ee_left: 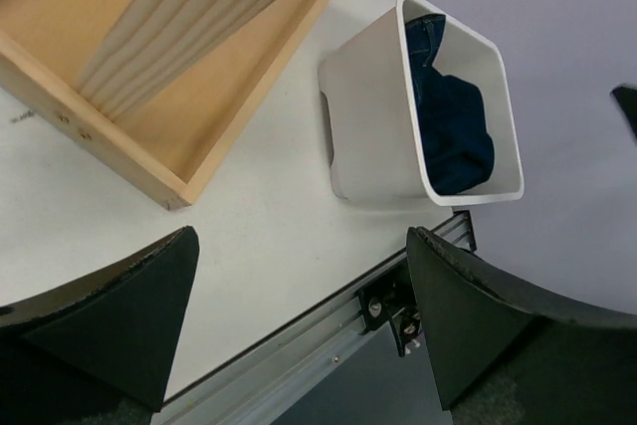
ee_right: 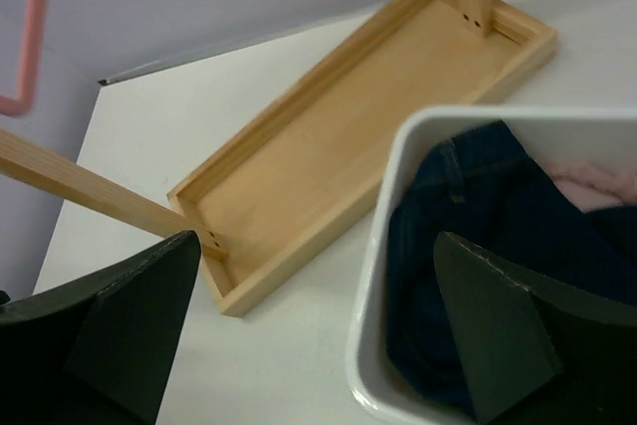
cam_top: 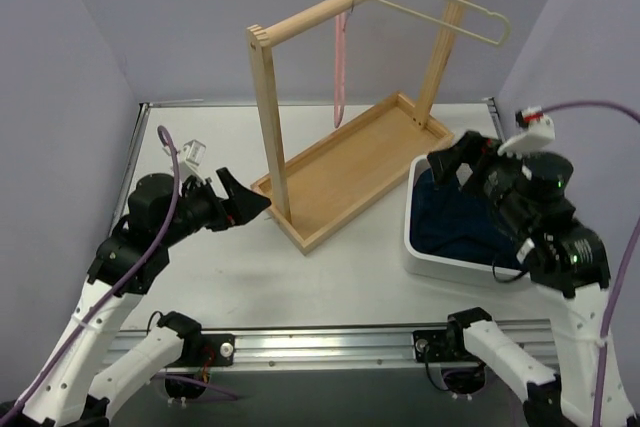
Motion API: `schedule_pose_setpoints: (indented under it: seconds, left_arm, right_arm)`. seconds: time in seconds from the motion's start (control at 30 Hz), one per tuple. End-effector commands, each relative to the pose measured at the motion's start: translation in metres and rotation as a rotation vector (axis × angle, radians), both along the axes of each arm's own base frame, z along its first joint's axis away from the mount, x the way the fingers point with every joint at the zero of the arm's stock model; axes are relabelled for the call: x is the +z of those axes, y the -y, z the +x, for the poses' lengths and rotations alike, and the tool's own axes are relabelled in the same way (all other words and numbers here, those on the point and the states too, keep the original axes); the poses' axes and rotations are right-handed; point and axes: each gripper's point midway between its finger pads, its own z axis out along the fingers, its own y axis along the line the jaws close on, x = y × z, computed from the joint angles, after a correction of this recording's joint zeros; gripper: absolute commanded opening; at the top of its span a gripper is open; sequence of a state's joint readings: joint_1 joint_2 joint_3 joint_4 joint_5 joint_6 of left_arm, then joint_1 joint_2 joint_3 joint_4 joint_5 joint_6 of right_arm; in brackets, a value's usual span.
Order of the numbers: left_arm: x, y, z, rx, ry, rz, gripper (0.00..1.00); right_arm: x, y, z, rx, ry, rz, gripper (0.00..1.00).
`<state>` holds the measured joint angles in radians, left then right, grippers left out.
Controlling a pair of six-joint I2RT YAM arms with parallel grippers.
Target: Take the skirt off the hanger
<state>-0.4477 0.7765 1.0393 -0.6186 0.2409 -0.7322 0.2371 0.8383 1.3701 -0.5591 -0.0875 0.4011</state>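
1. Overhead, the hanger (cam_top: 430, 20) hangs bare at the far right of the wooden rack (cam_top: 268, 117)'s rail, with a pink hanger (cam_top: 340, 47) to its left. A white bin (cam_top: 445, 263) stands on the tabletop (cam_top: 330, 277) right of the rack.
2. Left wrist: the left pincer (ee_left: 299, 246) is spread wide and holds nothing, near the rack's tray corner. The bin contains dark denim (ee_left: 453, 126).
3. Right wrist: the right pincer (ee_right: 318, 246) is spread wide and empty over the bin's left edge. The skirt (ee_right: 602, 184) shows as dark denim inside the bin, beside a pink patch.
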Motion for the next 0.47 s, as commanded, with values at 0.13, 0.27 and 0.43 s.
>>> schedule_pose_setpoints:
  seconds: [0.13,0.27,0.43]
  left_arm:
    - [-0.026,-0.001,-0.058,-0.035,0.001,-0.348,0.94]
    - [-0.027,-0.015,-0.092,-0.040,0.045,-0.455,0.94]
    - [-0.035,-0.017,-0.119,-0.101,0.036,-0.518,0.94]
  right_arm:
    - [-0.090,0.017,-0.083,-0.055,0.016,0.161,1.00]
    - [-0.098,0.009,-0.113,-0.006,0.071,0.298,1.00]
    - [-0.101,0.007,-0.131,0.014,0.096,0.342,1.00]
